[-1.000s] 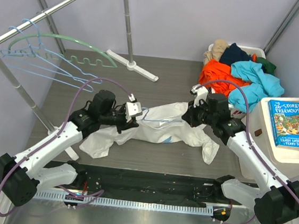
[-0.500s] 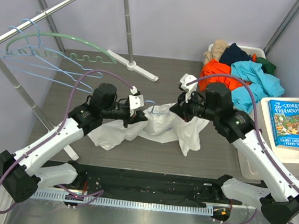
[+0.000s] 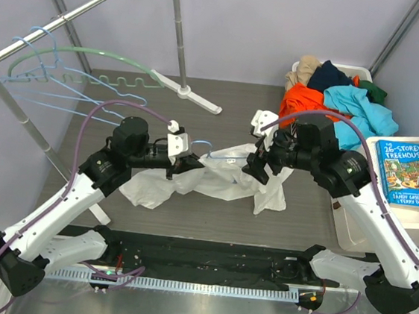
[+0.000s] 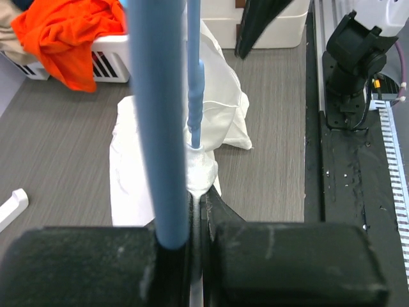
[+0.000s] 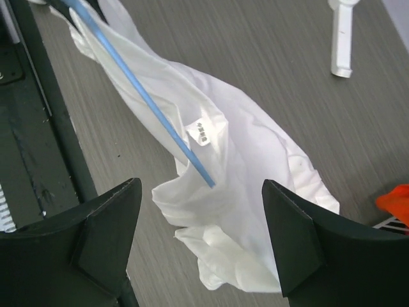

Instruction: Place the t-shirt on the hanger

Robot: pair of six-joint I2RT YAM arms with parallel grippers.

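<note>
The t-shirt (image 3: 220, 181) lies crumpled on the grey surface (image 3: 220, 124), stretched between the two tools, with one end lifted at the left tool (image 3: 182, 163) and the rest sagging below and beside the right tool (image 3: 257, 169). The left tool is pressed together on the light-blue wire of the hanger (image 4: 156, 128). The wire runs straight out from between its jaws, and a bunch of white fabric sits right at their tips. Beyond the left tool the wire goes into the cloth, and the hook pokes out just past the tool on its far side. The right tool is spread wide and holds nothing. Its fingers (image 5: 105, 224) hang over a fold of the shirt, with the wire's end and a small sewn label (image 5: 201, 132) directly ahead of them. Whether they touch the cloth cannot be told. An orange garment (image 4: 70, 35) lies well beyond the left tool.
</note>
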